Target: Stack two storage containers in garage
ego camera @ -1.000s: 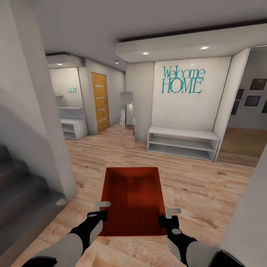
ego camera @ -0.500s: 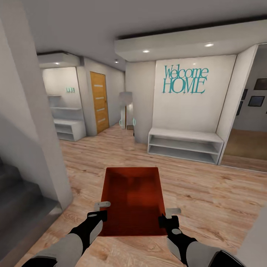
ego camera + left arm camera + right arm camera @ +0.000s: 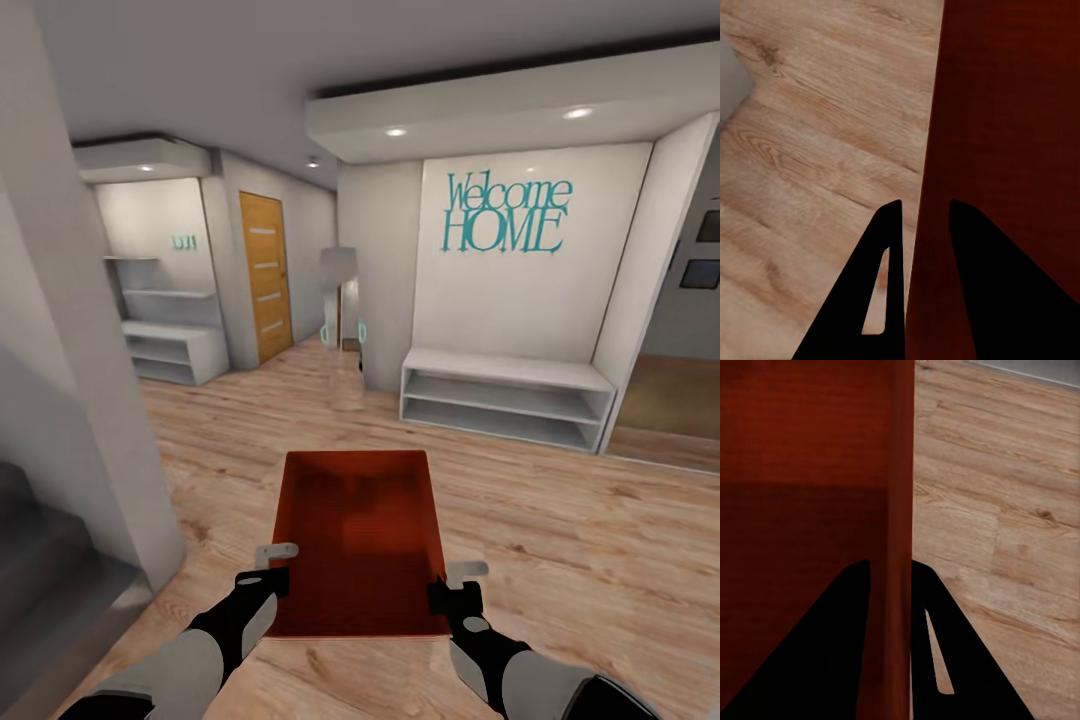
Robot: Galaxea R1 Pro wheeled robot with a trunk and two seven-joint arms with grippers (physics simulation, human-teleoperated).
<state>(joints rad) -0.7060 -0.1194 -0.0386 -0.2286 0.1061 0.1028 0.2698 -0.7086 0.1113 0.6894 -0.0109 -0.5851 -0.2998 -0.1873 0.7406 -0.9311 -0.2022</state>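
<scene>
Left gripper (image 3: 268, 565) pinches the left wall of the box (image 3: 360, 540), one finger inside, one outside; left wrist view shows the thin wall running between the two dark fingers (image 3: 891, 247). Right gripper (image 3: 458, 584) does the same on the right wall; in the right wrist view the wall stands in the slot between its fingers (image 3: 926, 607). Box is carried level, in front of the trunk, above the wood floor (image 3: 560, 540), clear of it. Risks, as judgement: the hold is on thin straight walls near the near end only, so the far end hangs out unsupported; a jolt of the base or uneven arm motion could tilt the box or let a wall slip out of one gripper. Pillar (image 3: 90, 420) at left stands close to the path, and the white shelf (image 3: 505, 395) lies ahead right; a wide turn could clip the box. The orange door (image 3: 265, 275) is narrow for a box held crosswise between two arms. Count: one box, two grippers, two white shelf units, one orange door, one "Welcome HOME" sign (image 3: 505, 215).
</scene>
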